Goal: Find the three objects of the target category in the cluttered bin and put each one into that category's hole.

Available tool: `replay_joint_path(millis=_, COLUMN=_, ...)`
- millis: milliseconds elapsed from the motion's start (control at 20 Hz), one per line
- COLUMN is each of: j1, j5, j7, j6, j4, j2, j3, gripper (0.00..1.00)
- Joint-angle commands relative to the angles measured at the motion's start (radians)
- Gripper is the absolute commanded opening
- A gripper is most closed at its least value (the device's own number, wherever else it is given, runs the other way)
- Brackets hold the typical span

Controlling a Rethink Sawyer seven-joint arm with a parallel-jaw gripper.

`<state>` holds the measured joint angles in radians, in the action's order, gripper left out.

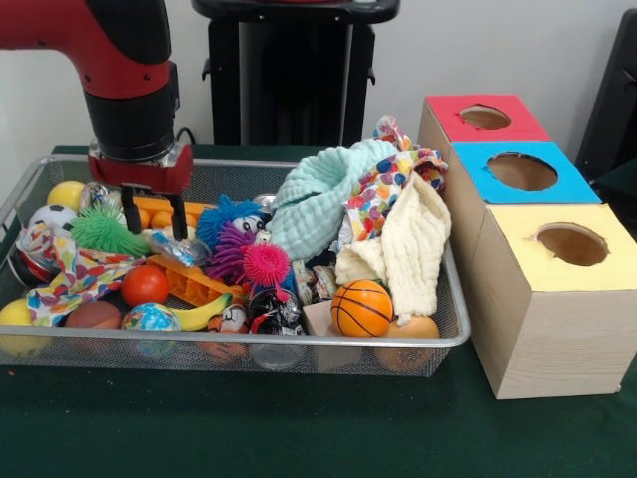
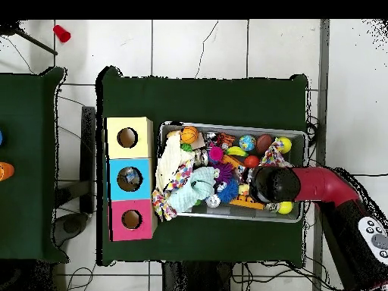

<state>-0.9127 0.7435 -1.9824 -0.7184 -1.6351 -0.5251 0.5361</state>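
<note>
The wire mesh bin (image 1: pixel 299 341) is full of toys and cloths; it also shows in the overhead view (image 2: pixel 227 126). My gripper (image 1: pixel 155 216) hangs over the bin's left part in the front view, with its black fingers (image 1: pixel 180 217) apart in front of an orange toy and nothing held. A crinkly clear bottle (image 1: pixel 177 248) lies just below the fingers. Another clear crinkly thing (image 1: pixel 99 195) sits left of the gripper by a yellow ball. The red-topped box's round hole (image 1: pixel 485 118) is at the far right, apart from the bin (image 2: pixel 131 220). In the overhead view the arm (image 2: pixel 270 184) hides the gripper.
The blue-topped box (image 1: pixel 523 171) and yellow-topped box (image 1: pixel 569 245) stand in a row beside the bin. A mint cloth (image 1: pixel 318 199), a cream cloth (image 1: pixel 408 249), spiky balls (image 1: pixel 239 244), a small basketball (image 1: pixel 361 308) and a black-and-silver can (image 1: pixel 274 314) crowd the bin.
</note>
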Motion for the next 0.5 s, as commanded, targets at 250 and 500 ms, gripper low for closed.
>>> replay_joint_path(millis=250, j1=-0.003, j5=0.041, j7=0.356, j6=-0.092, j4=0.054, j2=0.039, j3=0.057, gripper=1.00)
replay_joint_path(millis=500, j1=0.007, j5=0.046, j7=0.354, j6=-0.081, j4=0.074, j2=0.059, j3=0.055, gripper=1.00)
